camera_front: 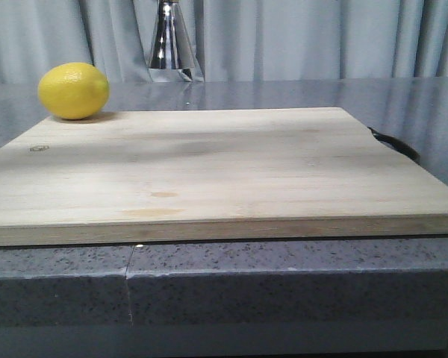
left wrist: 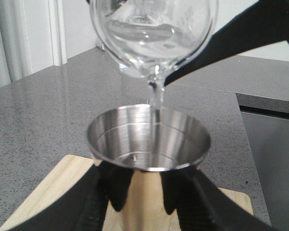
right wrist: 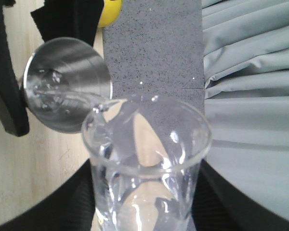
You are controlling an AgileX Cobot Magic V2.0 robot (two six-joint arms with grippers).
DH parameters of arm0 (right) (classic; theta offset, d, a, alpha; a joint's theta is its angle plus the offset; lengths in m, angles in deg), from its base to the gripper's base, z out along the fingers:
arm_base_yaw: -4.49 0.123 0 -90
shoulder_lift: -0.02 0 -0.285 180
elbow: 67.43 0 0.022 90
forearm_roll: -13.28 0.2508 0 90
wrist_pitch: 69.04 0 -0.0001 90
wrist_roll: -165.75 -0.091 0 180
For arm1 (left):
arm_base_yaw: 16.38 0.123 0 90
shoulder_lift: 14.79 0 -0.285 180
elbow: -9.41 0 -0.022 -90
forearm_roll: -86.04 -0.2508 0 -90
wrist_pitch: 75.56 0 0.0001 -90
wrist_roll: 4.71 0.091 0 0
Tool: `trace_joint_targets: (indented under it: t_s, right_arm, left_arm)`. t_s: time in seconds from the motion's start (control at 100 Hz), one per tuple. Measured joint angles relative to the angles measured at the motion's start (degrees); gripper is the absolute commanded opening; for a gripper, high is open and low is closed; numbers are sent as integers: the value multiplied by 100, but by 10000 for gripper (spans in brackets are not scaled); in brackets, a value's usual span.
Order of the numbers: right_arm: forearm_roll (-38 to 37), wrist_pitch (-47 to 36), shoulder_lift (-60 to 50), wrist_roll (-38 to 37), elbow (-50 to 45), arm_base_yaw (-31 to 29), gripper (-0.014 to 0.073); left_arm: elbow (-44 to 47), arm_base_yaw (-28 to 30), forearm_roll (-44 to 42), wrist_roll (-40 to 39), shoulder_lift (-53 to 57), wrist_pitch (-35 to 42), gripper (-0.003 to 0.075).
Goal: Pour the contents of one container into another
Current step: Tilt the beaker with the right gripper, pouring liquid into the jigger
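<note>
My left gripper (left wrist: 142, 202) is shut on the waist of the steel jigger (left wrist: 149, 139), holding it upright over the wooden board (left wrist: 43, 187). Above it, my right gripper (right wrist: 147, 202) is shut on the clear glass beaker (right wrist: 147, 163), which is tilted with its lip over the jigger's open cup. A thin stream of clear liquid (left wrist: 156, 96) falls from the beaker (left wrist: 151, 33) into the cup. The right wrist view shows liquid bubbling inside the jigger (right wrist: 67, 84). In the front view only the jigger's lower cone (camera_front: 172, 45) shows at the top edge; both grippers are out of that view.
A yellow lemon (camera_front: 73, 90) rests on the far left corner of the cutting board (camera_front: 209, 164). A dark curved object (camera_front: 394, 143) lies at the board's right edge. Grey speckled counter (left wrist: 48, 106) surrounds the board, with curtains behind.
</note>
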Motion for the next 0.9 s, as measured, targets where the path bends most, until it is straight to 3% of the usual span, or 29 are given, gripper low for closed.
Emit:
trace_joint_targets:
  t_s: [0.9]
  right_arm:
    - [-258,-214,0,696,0,0,323]
  left_arm:
    - [0,0,0,0,0,0,249]
